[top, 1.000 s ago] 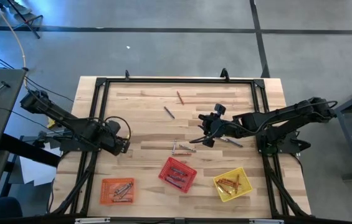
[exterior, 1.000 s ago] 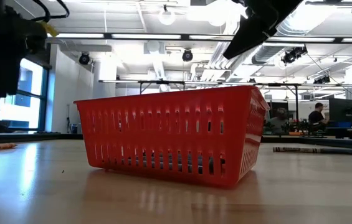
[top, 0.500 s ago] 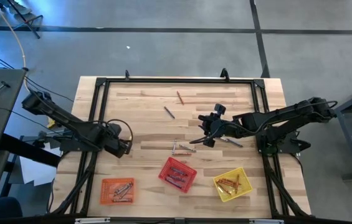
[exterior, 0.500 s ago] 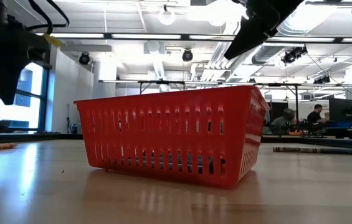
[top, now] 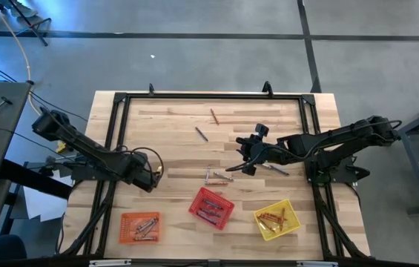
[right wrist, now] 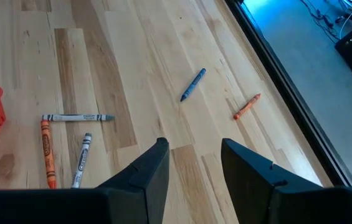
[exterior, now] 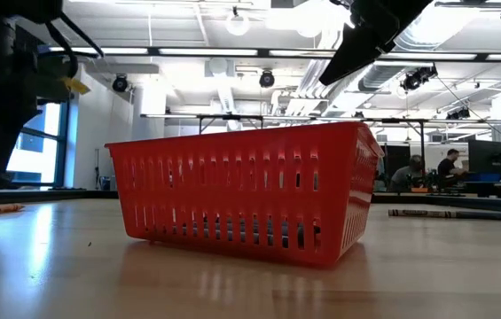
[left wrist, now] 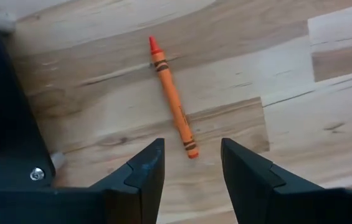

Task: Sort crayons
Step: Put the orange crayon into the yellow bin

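Left gripper (left wrist: 188,167) jaws open, poised over an orange crayon (left wrist: 173,107) near the desk's left edge: lower and close. Right gripper (right wrist: 194,163) open, empty, mid-desk.

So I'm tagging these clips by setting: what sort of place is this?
Probably a robotics lab or workshop: open ceiling with strip lights, people at benches in the background, and a framed wooden table on bare concrete floor.
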### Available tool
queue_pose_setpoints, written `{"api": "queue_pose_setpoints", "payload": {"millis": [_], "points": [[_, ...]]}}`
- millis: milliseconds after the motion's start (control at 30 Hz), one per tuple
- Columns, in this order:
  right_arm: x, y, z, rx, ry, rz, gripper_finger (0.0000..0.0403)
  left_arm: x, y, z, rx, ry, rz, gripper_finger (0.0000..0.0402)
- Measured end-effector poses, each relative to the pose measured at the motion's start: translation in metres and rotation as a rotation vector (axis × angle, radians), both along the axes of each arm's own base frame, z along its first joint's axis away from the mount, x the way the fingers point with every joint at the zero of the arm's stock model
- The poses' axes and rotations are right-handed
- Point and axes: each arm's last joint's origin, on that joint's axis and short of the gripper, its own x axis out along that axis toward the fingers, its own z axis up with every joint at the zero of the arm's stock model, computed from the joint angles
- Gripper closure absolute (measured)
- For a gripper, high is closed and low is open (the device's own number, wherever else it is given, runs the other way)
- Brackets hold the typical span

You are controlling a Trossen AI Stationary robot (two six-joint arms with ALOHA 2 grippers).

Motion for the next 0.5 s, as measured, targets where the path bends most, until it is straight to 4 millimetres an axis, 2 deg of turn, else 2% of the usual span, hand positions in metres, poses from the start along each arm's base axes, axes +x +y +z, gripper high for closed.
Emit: {"api": "queue_pose_setpoints", "payload": {"millis": [500], "points": [[-0.002, 0.0, -0.002, -0.008, 0.028, 0.003, 0.0264, 0.013, -0.008, -0.021, -0.027, 0.065, 0.036, 0.0256]]}}
